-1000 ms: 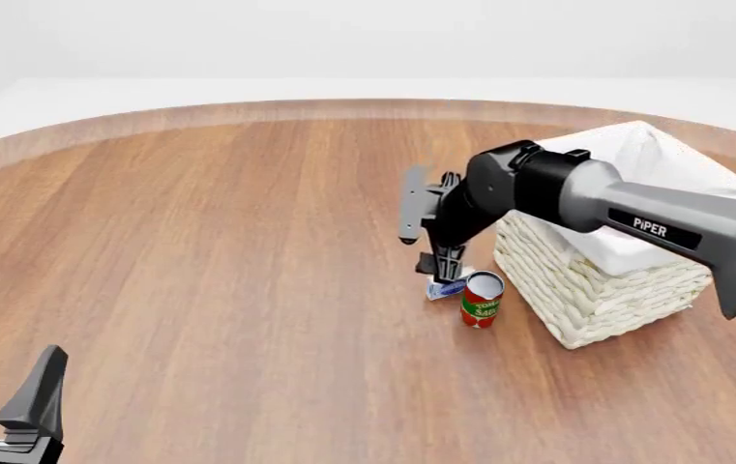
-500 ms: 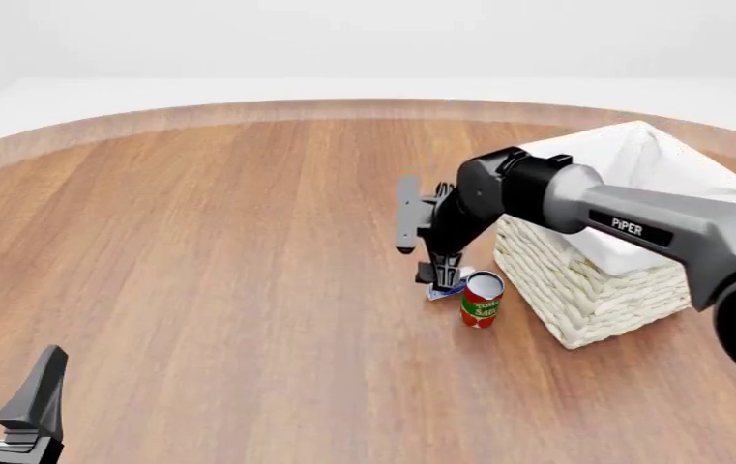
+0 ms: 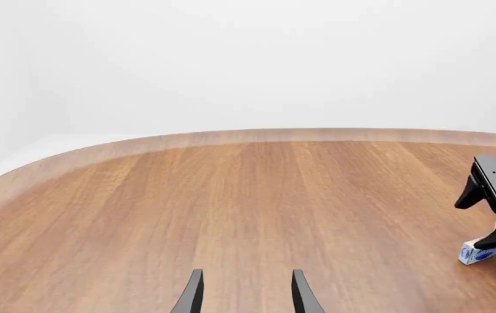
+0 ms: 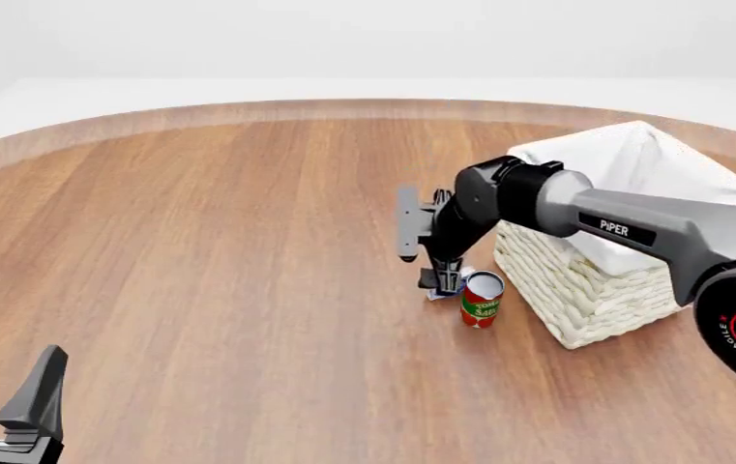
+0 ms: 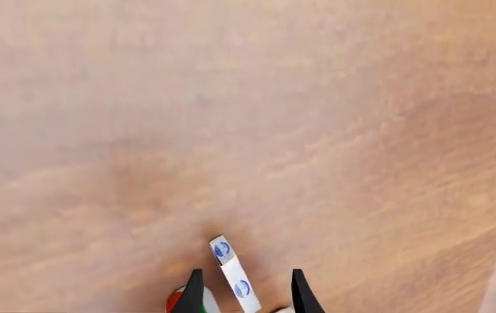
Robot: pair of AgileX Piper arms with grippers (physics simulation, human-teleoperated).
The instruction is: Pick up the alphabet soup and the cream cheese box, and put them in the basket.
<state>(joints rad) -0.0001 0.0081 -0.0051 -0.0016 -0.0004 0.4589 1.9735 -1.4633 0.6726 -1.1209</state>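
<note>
One cream cheese box (image 5: 233,275) btwn the spread right claw (image 5: 243,290) fingers — one basket (image 4: 600,290), one red-green can (image 4: 482,300); left claw (image 3: 243,292) apart.

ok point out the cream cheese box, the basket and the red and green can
cream cheese box (image 5: 233,274): right wrist view, its narrow white edge face
basket (image 4: 587,290): front view, woven front wall
red and green can (image 4: 482,302): front view, label on its side

The right gripper (image 5: 242,295) shows only the two dark tips of its fingers (image 5: 193,293), which stand apart. Between them lies the cream cheese box (image 5: 233,272), seen on its narrow white edge with two blue marks. No finger clearly touches it. Beside one finger a bit of the red and green can (image 5: 178,300) appears. Below everything is the wooden table (image 5: 257,117).
</note>
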